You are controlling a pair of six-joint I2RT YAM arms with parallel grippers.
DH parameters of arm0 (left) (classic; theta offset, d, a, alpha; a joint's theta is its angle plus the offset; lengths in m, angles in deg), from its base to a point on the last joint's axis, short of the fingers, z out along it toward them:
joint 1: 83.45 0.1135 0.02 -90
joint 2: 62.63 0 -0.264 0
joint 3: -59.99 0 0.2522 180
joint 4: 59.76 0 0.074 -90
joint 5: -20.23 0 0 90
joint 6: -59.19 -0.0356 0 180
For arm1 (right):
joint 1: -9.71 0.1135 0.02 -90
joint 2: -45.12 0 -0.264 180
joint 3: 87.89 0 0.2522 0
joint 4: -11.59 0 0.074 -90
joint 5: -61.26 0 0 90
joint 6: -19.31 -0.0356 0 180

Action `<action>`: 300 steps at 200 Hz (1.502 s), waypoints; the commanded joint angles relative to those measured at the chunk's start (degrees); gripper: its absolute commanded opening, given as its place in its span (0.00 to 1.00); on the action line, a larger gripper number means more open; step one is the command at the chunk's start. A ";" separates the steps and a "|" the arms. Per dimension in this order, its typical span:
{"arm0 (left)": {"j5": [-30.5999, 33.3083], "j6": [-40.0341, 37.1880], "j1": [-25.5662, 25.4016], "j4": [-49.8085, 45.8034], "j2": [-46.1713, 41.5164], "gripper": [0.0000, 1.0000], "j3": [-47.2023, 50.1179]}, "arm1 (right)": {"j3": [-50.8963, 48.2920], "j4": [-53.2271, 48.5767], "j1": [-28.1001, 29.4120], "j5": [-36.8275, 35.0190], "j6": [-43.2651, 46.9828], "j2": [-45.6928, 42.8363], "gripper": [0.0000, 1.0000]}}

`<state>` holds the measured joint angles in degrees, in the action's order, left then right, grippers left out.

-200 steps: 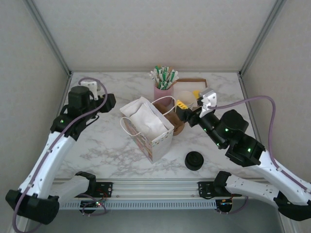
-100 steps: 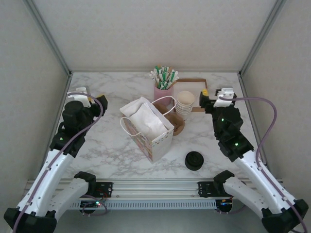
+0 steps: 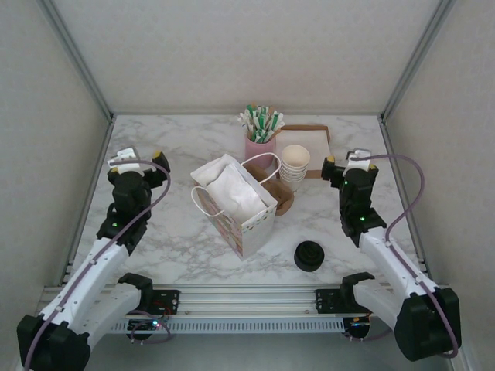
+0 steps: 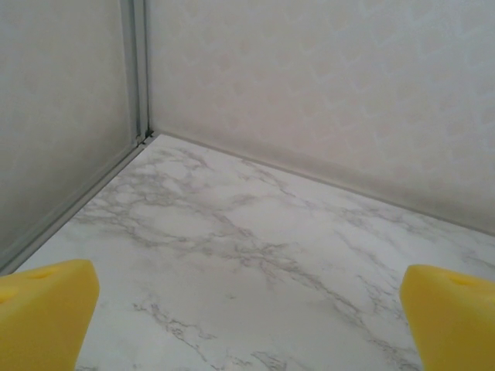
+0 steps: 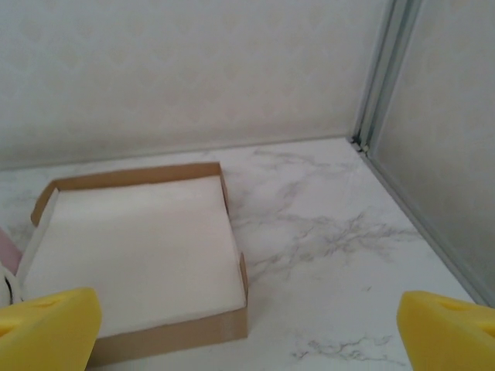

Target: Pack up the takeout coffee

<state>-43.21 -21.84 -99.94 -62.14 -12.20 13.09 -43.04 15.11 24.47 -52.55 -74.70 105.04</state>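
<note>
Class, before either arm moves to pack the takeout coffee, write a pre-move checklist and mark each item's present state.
1. Left end effector open, empty: ok.
2. Right end effector open, empty: ok.
3. White paper bag upright, mouth open: ok.
4. Cup carrier fully visible: not ok, bag partly hides it.
5. Carrier wells empty: cannot tell.

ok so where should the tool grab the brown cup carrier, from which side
Probably the near right rim of the cup carrier, with the right tool coming down from the right: the white bag hides its left side and the cup stack crowds its far edge, leaving that rim bare.
</note>
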 commanded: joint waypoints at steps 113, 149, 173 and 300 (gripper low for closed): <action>3.88 0.12 4.88 12.05 15.20 1.00 5.58 | -8.15 18.85 -1.27 -0.82 2.82 11.45 0.99; 4.81 -1.28 5.95 13.89 20.62 1.00 5.90 | -7.98 19.07 -2.17 1.72 3.33 11.65 0.99; 4.90 -1.69 6.29 14.28 24.06 1.00 5.72 | -5.35 14.04 -2.45 0.06 3.56 13.01 0.99; 2.54 -5.19 9.49 32.38 33.60 1.00 9.06 | -3.51 16.36 -6.26 4.35 1.65 21.53 0.99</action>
<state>-39.43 -26.38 -91.35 -34.04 19.34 22.48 -45.66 28.87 19.73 -48.53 -71.53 127.97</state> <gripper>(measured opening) 0.997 0.987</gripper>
